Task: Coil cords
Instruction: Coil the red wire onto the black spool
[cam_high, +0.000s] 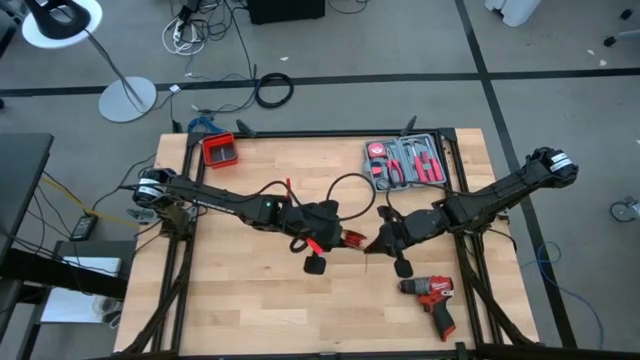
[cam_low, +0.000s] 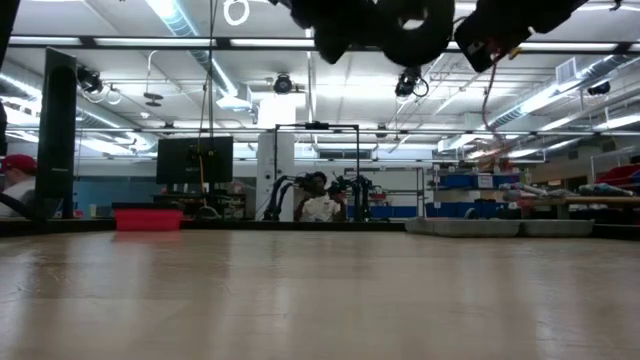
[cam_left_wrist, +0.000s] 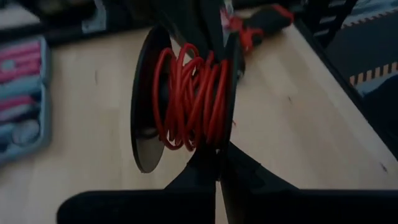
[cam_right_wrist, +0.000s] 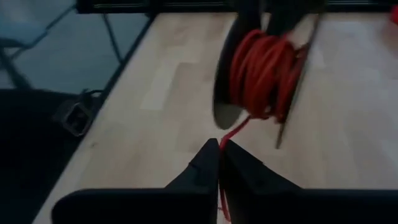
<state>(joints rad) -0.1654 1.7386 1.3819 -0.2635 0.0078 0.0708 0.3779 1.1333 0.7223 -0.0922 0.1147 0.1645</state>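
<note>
Both end effectors meet over the middle of the worktop: the left end effector is clamped on the rim of a black spool wound with red cord, and the right end effector is pinched shut on the loose red strand leading off it. Winding looks to be underway; the next move likely calls for guiding that strand around the spool under tension. I count one spool, one red drill, one tool case, one red bin
</note>
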